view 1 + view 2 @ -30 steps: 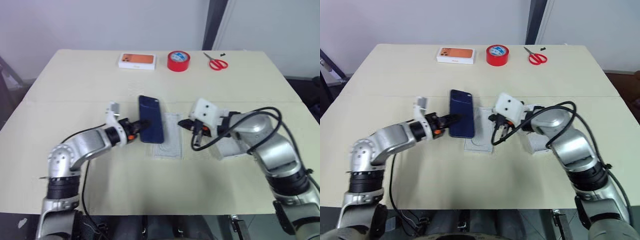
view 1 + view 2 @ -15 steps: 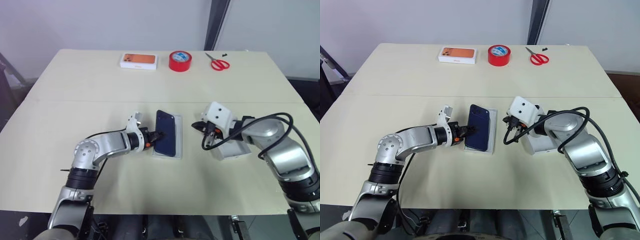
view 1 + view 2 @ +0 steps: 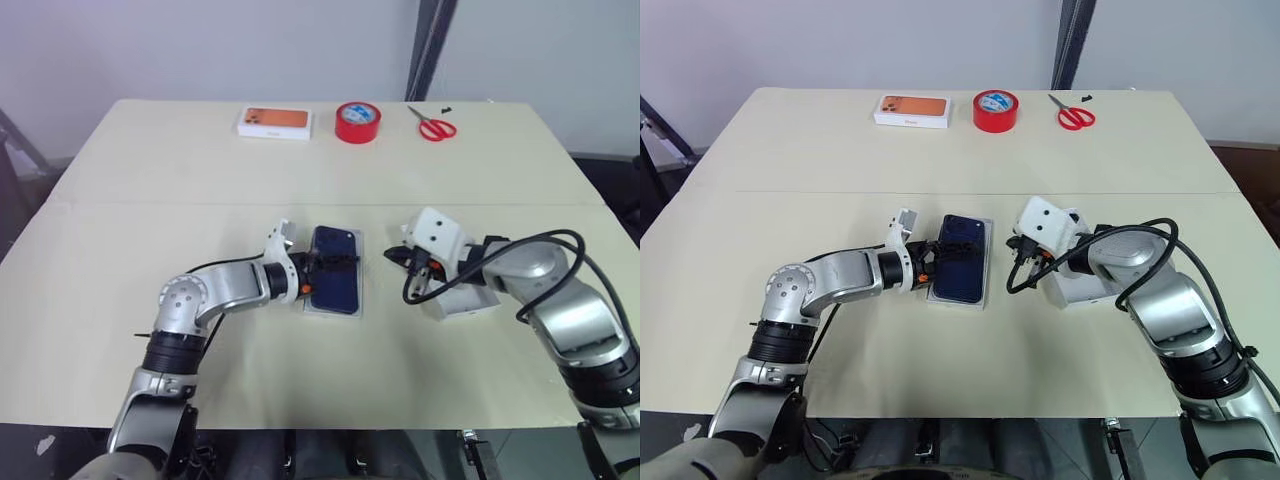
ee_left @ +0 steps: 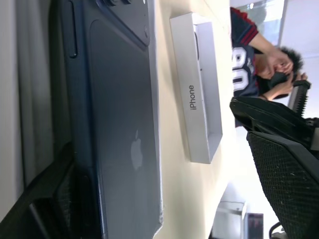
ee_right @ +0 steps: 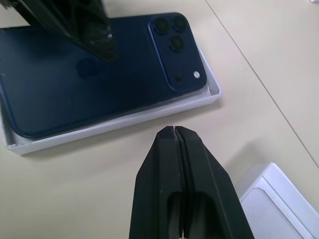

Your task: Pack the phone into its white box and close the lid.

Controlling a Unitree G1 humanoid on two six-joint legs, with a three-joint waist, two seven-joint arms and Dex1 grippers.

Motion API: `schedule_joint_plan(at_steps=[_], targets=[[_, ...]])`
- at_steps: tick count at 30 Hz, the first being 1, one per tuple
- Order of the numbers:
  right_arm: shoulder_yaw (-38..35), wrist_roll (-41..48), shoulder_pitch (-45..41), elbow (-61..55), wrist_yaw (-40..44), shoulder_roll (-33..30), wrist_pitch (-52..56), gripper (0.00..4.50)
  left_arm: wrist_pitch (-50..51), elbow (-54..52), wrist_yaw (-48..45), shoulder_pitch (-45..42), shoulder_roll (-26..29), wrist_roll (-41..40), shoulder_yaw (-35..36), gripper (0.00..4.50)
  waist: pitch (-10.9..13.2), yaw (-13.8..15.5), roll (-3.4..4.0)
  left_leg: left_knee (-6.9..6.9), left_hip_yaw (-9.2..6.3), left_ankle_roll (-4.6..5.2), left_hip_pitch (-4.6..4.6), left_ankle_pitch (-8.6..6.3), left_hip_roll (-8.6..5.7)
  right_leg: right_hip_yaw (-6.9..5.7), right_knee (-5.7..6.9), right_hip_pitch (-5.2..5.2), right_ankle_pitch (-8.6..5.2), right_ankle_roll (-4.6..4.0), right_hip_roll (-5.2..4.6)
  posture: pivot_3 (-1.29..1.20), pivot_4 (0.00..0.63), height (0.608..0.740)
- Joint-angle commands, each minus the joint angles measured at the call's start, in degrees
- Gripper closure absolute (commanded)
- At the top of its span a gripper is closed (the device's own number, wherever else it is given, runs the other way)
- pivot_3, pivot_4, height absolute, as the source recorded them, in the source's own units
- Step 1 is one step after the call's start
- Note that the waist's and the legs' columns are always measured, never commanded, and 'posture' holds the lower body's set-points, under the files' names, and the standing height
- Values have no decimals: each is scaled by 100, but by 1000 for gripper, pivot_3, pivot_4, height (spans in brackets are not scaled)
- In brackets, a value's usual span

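Slim dark navy-blue smartphone [image 3: 336, 281] lying glossy back up in the shallow white rectangular tray [image 5: 212, 93], camera cluster toward the far end, thin white rim showing along the right side and near end. Seemingly seated, though whether fully flat cannot be told.

Left gripper [image 3: 322, 268] at the phone's left edge, black fingers [image 4: 291, 186] spread wide, one above the glossy back and one low at the edge, gripping nothing; probably parted to leave the phone where it lies.

Right gripper [image 5: 174, 130] just right of the tray above the beige tabletop [image 3: 300, 180], fingers pressed together and empty, likely placed to steady the tray or to go for the lid.

White rectangular lid [image 4: 198, 94] close by on the right, plain inside up, lettering on its side wall; closing not yet done.
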Motion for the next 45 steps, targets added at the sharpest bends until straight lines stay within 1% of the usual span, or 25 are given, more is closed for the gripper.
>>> schedule_joint_plan(at_steps=[1, 5, 9, 14, 19, 25, 27, 28, 29, 31, 32, 35, 36, 38, 41, 45], targets=[[-31, 33, -47, -198, -24, -75, -38, 4500, 197, -259, -112, -164, 239, 96, 13, 39, 0, 1, 0, 0, 0, 0, 0, 0, 1, 0, 0, 0, 0, 0, 1, 0, 150, 725], [-8, 37, -53, -181, -17, -67, -52, 4500, 564, -517, -367, -416, 650, 312, -89, 39, 0, 5, 0, 1, 0, -1, 0, 0, 1, 0, 0, 0, 0, 0, 2, 0, 150, 725], [10, 35, -68, -158, -27, -49, -65, 4500, 658, -571, -531, -537, 807, 217, -68, 39, 0, 17, 0, 1, 0, 0, -1, 0, 0, 1, -1, 0, 0, 0, 3, 0, 150, 725], [30, 35, -85, -135, -50, -25, -71, 4500, 725, -577, -612, -567, 950, 322, -46, 39, 0, 19, 0, 2, 0, -1, -1, 0, 0, 1, -1, 0, 0, 0, 1, 0, 150, 725], [36, 38, -83, -130, -59, -26, -63, 4500, 726, -545, -804, -618, 1322, 353, 155, 39, 0, 6, 0, 1, 0, -1, -1, 1, 1, 1, 0, -1, 0, 0, 2, 0, 150, 725], [77, 31, -63, -123, -69, -5, -82, 4500, 717, -479, -970, -601, 1350, 441, 124, 39, 0, 22, 0, 2, 0, -1, -1, 1, 0, 1, 0, 0, 0, 0, 1, 0, 150, 725], [90, 27, -69, -118, -78, -15, -74, 4500, 576, -559, -1050, -556, 1336, 743, 191, 39, 0, 17, -1, 2, 0, -1, -1, 1, 0, 1, 0, 0, 0, 0, 1, 0, 150, 725], [113, 6, -79, -118, -90, -40, -39, 4500, 454, -604, -1139, -532, 1384, 1032, 259, 39, 0, 16, 0, 2, 0, -2, -1, 1, 0, 1, 0, 0, 0, 0, 1, 0, 150, 725], [136, -21, -86, -111, -105, -67, 4, 4500, 330, -681, -1268, -505, 1487, 1422, 282, 39, 0, 13, 0, 2, 0, -2, -1, 1, 0, 1, 0, 0, 0, 0, 1, 0, 150, 725], [184, -94, -119, -53, -187, -93, 170, 4500, -170, -1049, -1811, -356, 1925, 2704, 75, 39, 1, -31, 0, 2, 0, -2, -1, 1, 1, 1, 1, -2, 0, 0, 3, 0, 150, 725], [199, -111, -133, -32, -219, -95, 230, 4500, -374, -1181, -2045, -281, 2045, 3165, -2, 39, 1, -39, 1, 0, 3, -4, 0, 3, 4, 3, 2, -3, 0, 0, 9, 0, 150, 725], [352, -116, -259, 80, -302, -18, 625, 4500, -918, -1647, -3077, -3, 2734, 4659, -704, 811, 1, -4, 4, -3, 6, -9, 4, 5, 9, 4, 5, -4, 0, -1, 16, 0, 150, 725], [437, -122, -304, 96, -326, 18, 745, 4500, -1094, -1762, -3441, 73, 2912, 5051, -919, 1393, 1, -2, 4, -3, 7, -9, 4, 5, 9, 5, 5, -4, -1, -1, 14, 0, 150, 725], [680, -192, -390, 107, -389, 84, 896, 4500, -1391, -1904, -4068, 132, 3122, 5678, -1310, 2210, 1, 24, 3, -3, 8, -8, 2, 4, 9, 5, -1, -2, -1, -2, 12, 0, 150, 725], [1018, -328, -530, 191, -533, 201, 1025, 4500, -1528, -1874, -4676, 102, 3058, 6180, -1582, 3730, 1, 53, 2, -2, 8, -4, -3, 2, 7, 5, -5, -3, -1, -2, 8, 0, 150, 725], [1507, -609, -768, 478, -784, 474, 1156, 4500, -1455, -1644, -5142, -175, 2648, 6767, -1952, 3730, 1, 71, 2, 0, 8, 0, -5, 0, 8, 5, -4, -5, -1, -2, 7, 0, 150, 725]])
